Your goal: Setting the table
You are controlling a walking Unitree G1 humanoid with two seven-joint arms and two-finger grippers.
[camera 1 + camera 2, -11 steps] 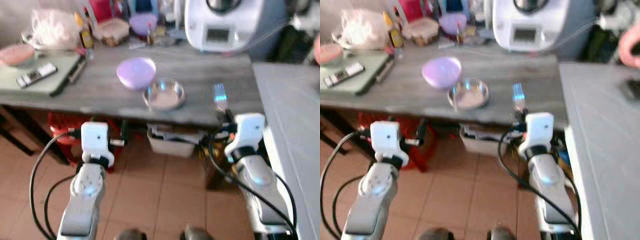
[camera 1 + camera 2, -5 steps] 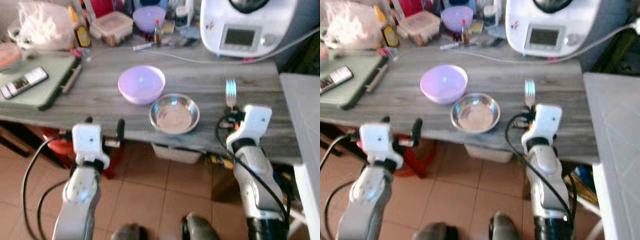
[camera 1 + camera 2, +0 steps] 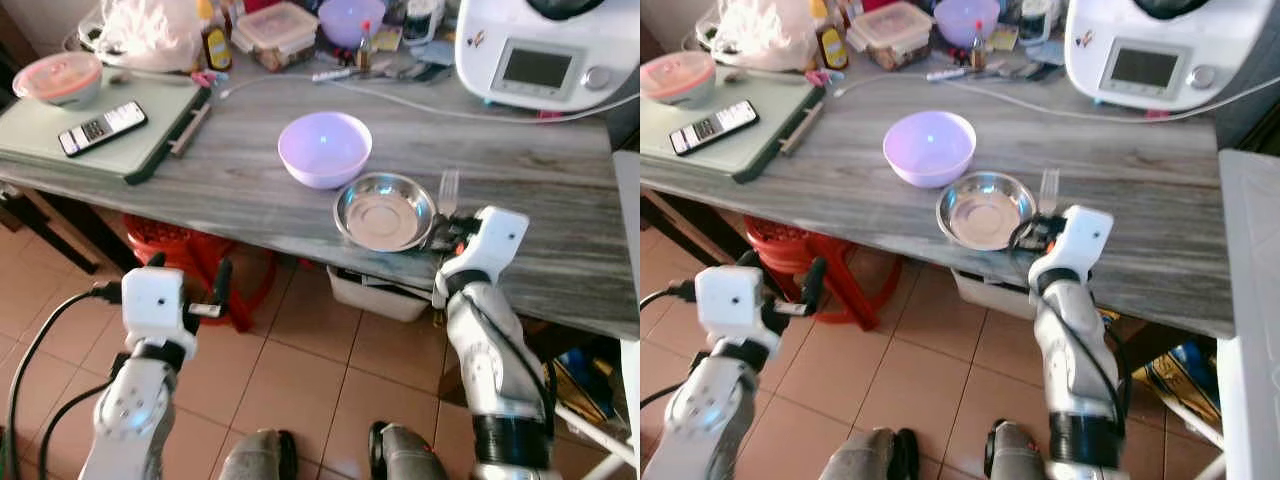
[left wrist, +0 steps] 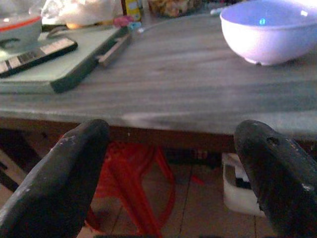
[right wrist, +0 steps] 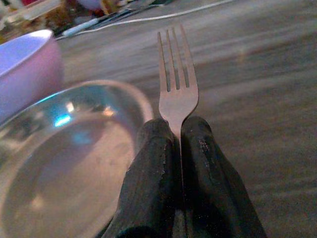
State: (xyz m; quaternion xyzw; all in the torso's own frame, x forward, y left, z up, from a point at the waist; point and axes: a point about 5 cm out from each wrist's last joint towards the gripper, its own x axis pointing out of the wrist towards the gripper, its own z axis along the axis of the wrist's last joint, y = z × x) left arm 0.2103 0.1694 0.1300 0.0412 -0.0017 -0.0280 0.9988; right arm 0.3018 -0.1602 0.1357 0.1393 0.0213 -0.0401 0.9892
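A steel bowl [image 3: 385, 211] sits near the front edge of the grey wooden table [image 3: 250, 190]. A purple bowl [image 3: 323, 148] stands just behind it to the left. My right gripper [image 3: 445, 232] is shut on the handle of a metal fork [image 3: 447, 190]. The fork's tines [image 5: 176, 84] point away from me, close beside the steel bowl's [image 5: 64, 163] right rim and low over the tabletop. My left gripper [image 3: 190, 275] is open and holds nothing, a little higher than and in front of the table edge. In its wrist view the purple bowl [image 4: 270, 29] lies ahead.
A white kitchen machine [image 3: 545, 50] stands at the back right, its cable running across the table. A green board [image 3: 100, 125] with a smartphone [image 3: 100, 128] and a pink bowl [image 3: 60, 78] lies at the left. Jars and containers crowd the back. A red stool [image 3: 190, 260] and a white bin [image 3: 380, 295] sit under the table.
The camera has shifted and now looks more steeply down on the table. My right gripper has brought the fork closer to the steel bowl's right rim. The left gripper stays open in front of the edge.
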